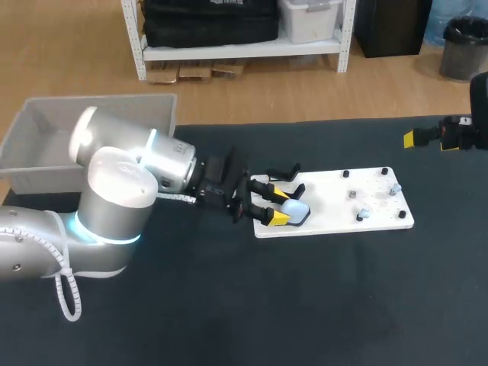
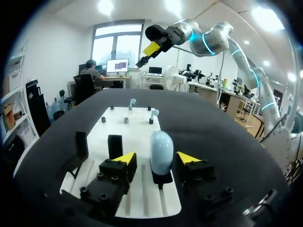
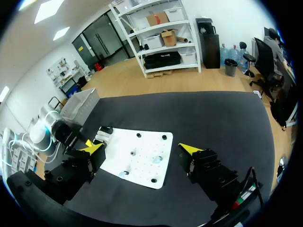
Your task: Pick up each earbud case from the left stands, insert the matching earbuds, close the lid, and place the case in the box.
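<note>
A pale blue earbud case [image 2: 161, 149] stands upright on its black stand at the near end of the white board [image 1: 335, 200]. My left gripper [image 2: 156, 158] is open around it: the case stands between the yellow fingertips, close to one and clear of the other. The head view shows the same case [image 1: 297, 208] between the left gripper's [image 1: 280, 207] tips. Two small earbuds [image 1: 364, 215] [image 1: 395, 187] sit on pegs at the board's far end. My right gripper [image 3: 141, 149] hangs open and empty, high above the table's right side.
A grey box [image 1: 91, 130] stands at the table's back left, behind my left arm. Two bare black stands [image 2: 81, 144] [image 2: 114, 145] rise beside the case. Small black pegs [image 1: 346, 174] dot the board.
</note>
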